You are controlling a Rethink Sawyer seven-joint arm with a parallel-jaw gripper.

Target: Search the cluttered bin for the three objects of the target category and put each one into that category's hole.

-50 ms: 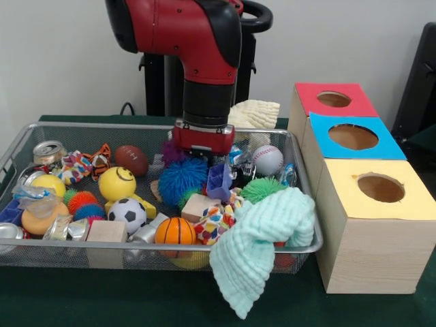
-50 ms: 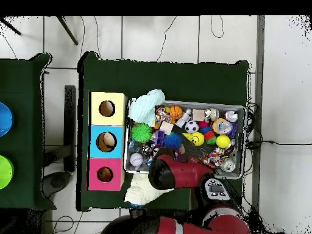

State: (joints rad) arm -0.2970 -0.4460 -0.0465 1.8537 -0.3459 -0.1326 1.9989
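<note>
A wire bin holds a heap of toys: a baseball, a football, a yellow smiley ball, a soccer ball, a basketball, spiky balls in blue and green, wooden blocks and crushed cans. My gripper hangs low over the bin's back middle, just behind the blue spiky ball, its tip sunk among the toys. In the overhead view the arm covers it. Three boxes have holes in red, blue and yellow tops.
A mint cloth drapes over the bin's front right corner and hangs outside. A cream cloth lies behind the bin beside the red box. In the overhead view the boxes stand in a row left of the bin.
</note>
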